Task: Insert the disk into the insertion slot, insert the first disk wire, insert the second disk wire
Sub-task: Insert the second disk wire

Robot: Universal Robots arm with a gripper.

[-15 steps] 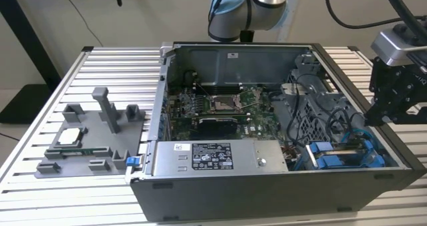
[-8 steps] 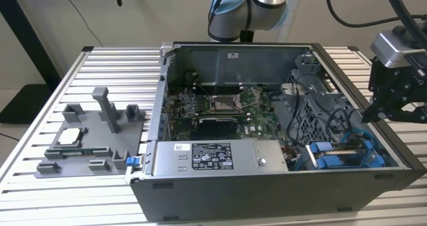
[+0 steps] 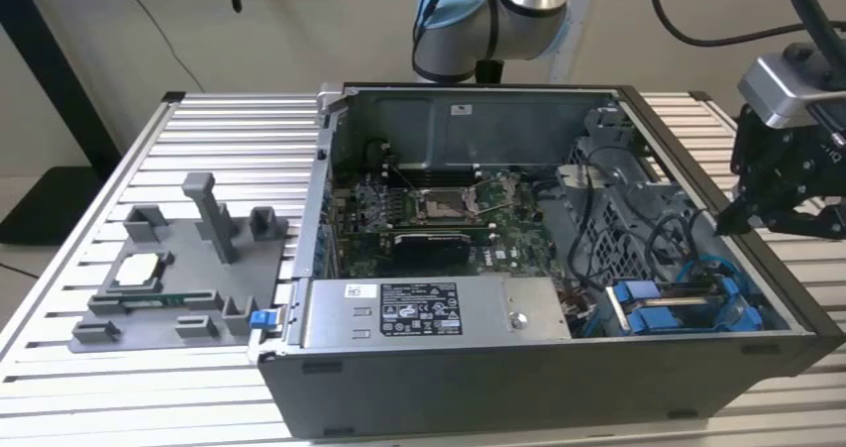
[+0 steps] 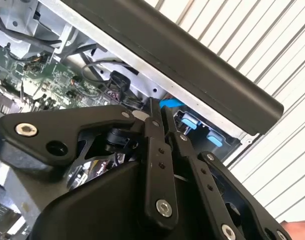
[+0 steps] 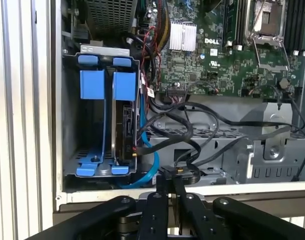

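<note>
in the exterior view, an open computer case (image 3: 529, 368) lies on a slatted table (image 3: 79, 219). the arm's base (image 3: 496, 21) stands at the far edge, behind the case. the gripper (image 3: 735, 221) hangs over the case's wall on the exterior view's right, beside a grey camera (image 3: 791, 85). the slot (image 3: 681, 308) sits in the case's near corner on the exterior view's right, with blue tabs at its mouth. a labelled grey power supply (image 3: 437, 310) lies along the near wall, and the motherboard (image 3: 430, 214) lies beyond it. on the exterior view's left a grey fixture (image 3: 185, 269) holds a processor (image 3: 137, 267).

in the second wrist view, the black fingers (image 4: 155, 150) are pressed together, and nothing can be made out between them. their tips end just beside the case's dark rim (image 4: 192, 65), near blue tabs (image 4: 192, 122). part of the motherboard (image 4: 37, 85) shows past the linkage.

in the first wrist view, the fingers (image 5: 162, 190) are likewise closed, with their tips right by a black connector (image 5: 185, 172) on a bundle of black cables (image 5: 212, 130); whether they touch it is unclear. the disk (image 5: 123, 127) stands on edge in its blue carrier inside the slot (image 5: 72, 100), with a blue cable (image 5: 150, 165) curving from its end. the green motherboard (image 5: 217, 50) lies beyond.
</note>
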